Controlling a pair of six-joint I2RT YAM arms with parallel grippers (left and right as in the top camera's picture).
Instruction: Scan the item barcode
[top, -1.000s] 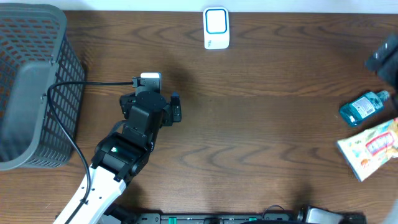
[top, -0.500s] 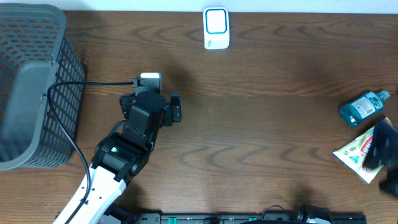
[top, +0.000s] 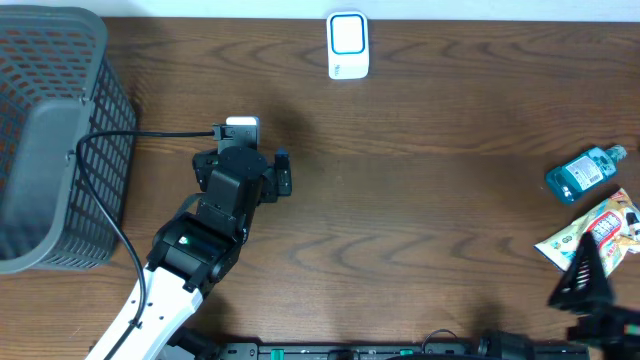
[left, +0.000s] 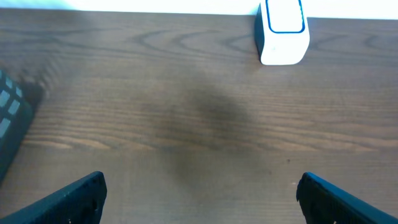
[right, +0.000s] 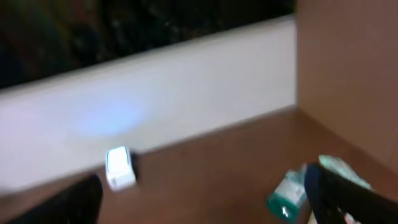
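- The left tool (left: 199, 202) is spread fully wide. Its two dark fingertips (left: 78, 196) sit at the near left and near right corners of the left wrist view, with only bare wood between them.
- It holds nothing and touches nothing, hanging over the left-centre part of the brown bench (top: 420, 200).
- The right tool (right: 214, 199) is also as wide open as it gets. Its fingers (right: 351, 196) show as blurred dark shapes at either side of the right wrist view, with nothing gripped between them.
- From overhead this tool appears as a dark, blurred shape at the near right corner of the bench, its tip just beside the near edge of the snack packet (top: 598, 232). They do not touch.
- The snack packet lies flat at the right edge of the bench. The blue bottle (top: 585, 172) lies on its side just beyond it, on the far side, and neither is held.
- The white barcode scanner (top: 348, 45) stands at the far edge, near the middle, well apart from both items and both tools.
- A grey mesh basket (top: 95, 70) fills the far left corner, and a black cable (top: 112, 215) loops beside it towards the left arm.
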